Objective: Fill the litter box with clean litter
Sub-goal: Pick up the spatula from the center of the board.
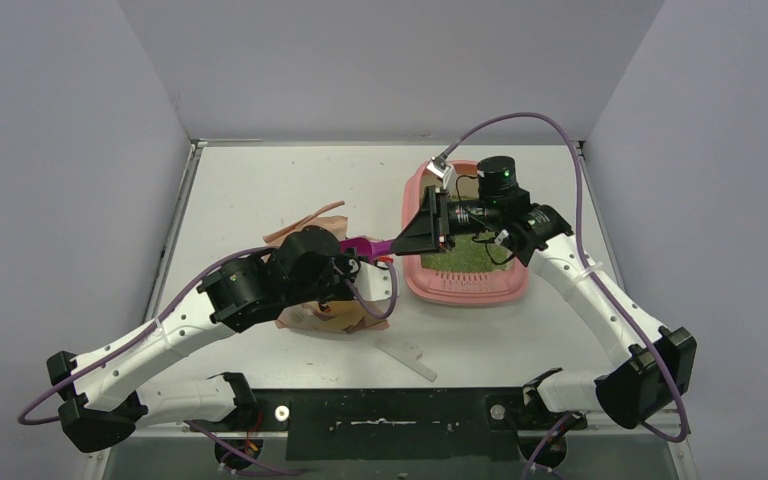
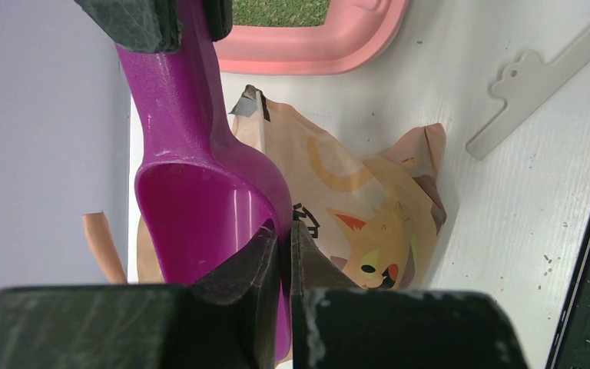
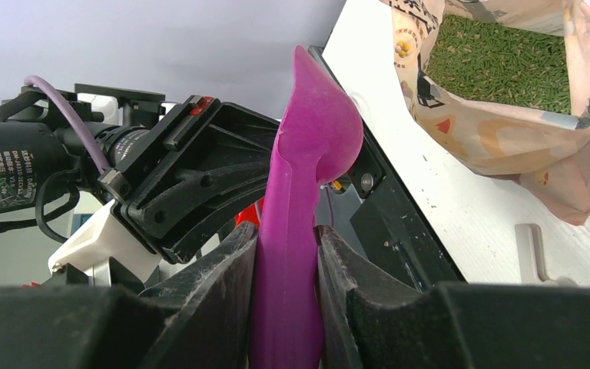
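Box (image 1: 465, 290) sits on the tabletop (image 1: 250, 190) at far right, in front of the R arm, w/ its slotted strip at the near end. Litter (image 1: 468, 258) makes a green bed inside it, and the R arm's wrist hangs over the box. More of the green granules fill the open bag (image 3: 499, 131). The bag lies on the tabletop left of the box, under the L arm's wrist, cat print on its side.

Scoop (image 2: 200, 200) is up in the air btwn both tools, above the bag and just off the box's left rim. It lies roughly level, handle toward the box, bowl toward the L arm. R tool (image 3: 288, 254) is clamped on the handle, one finger pressed to each flat side. L tool (image 2: 286, 238) is all but closed, pinching the bowl's side wall, w/ only thin plastic btwn its tips.

A flat white clip (image 1: 407, 357) lies on the tabletop near the bag, toward the near edge, not touching it. A tan strip (image 1: 305, 222) lies on the bag's far side; can't tell if they touch.
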`<state>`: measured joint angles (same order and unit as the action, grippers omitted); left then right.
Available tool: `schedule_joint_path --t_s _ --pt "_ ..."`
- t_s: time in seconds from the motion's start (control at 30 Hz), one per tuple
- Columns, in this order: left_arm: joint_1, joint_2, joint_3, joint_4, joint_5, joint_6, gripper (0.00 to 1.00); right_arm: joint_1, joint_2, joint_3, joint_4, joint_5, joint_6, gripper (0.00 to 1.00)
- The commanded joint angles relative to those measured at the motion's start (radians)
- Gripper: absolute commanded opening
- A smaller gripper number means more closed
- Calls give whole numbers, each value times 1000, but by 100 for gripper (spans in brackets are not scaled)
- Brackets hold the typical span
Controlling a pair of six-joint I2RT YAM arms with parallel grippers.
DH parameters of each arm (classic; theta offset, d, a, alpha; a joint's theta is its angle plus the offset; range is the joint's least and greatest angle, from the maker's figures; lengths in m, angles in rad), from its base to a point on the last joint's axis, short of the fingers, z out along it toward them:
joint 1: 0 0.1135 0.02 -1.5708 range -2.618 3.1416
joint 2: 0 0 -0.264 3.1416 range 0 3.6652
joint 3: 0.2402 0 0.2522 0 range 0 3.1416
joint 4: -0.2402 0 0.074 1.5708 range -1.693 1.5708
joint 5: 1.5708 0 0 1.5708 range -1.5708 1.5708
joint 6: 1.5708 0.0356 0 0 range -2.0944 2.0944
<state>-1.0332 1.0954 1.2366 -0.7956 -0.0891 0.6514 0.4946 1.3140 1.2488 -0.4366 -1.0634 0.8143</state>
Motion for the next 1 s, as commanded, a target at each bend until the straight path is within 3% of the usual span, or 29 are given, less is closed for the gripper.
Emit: schedule_joint_path --t_s 0.0,0.1,0.3,0.37,0.57,0.83,0.97 --pt "-2 -9 11 81 23 1 0 11 -7 68 1 25 -34 4" --pt "-2 -14 12 88 53 -23 0 11 -9 83 -27 74 -46 0" --pt "4 -49 3 129 87 -121 37 2 -12 90 -41 108 -60 0" --pt "36 -83 -5 151 113 -171 45 -8 -11 99 -78 101 -95 0" --pt "229 -167 -30 186 338 -271 49 -47 -8 126 -149 71 -163 0" --pt "371 -210 -26 175 250 -366 61 -176 -2 230 -342 76 -286 0" --pt "527 -189 -23 149 357 -398 68 -182 48 343 -523 188 -402 0"
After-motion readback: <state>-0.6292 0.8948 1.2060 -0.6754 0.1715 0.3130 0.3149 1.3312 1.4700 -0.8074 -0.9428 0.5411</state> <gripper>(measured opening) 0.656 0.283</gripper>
